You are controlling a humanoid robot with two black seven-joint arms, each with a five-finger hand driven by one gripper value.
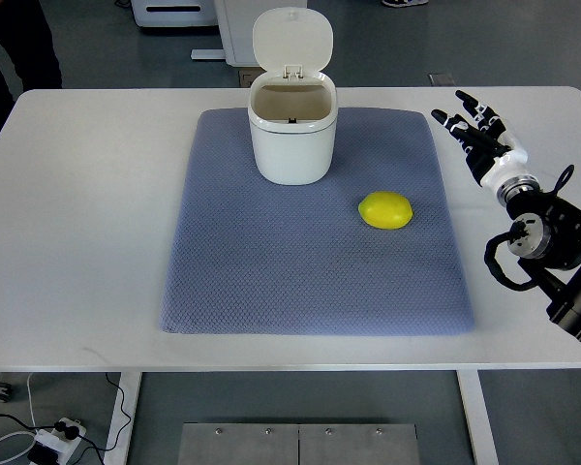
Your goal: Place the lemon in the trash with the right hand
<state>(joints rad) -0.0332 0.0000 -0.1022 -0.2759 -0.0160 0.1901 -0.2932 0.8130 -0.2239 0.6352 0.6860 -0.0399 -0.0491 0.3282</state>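
My right hand (476,131) hovered off the mat's (271,291) right edge, fingers spread, empty | lemon (385,209) lay on mat, right of bin (291,136) | bin lid stood open

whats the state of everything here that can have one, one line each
trash bin: upright on the mat, looks empty from this view
bin lid: flipped open, standing up behind the opening
lemon: lying on the mat right of the bin, untouched
right hand: open, fingers spread, over the table right of the mat, holding nothing
blue mat: flat on the table
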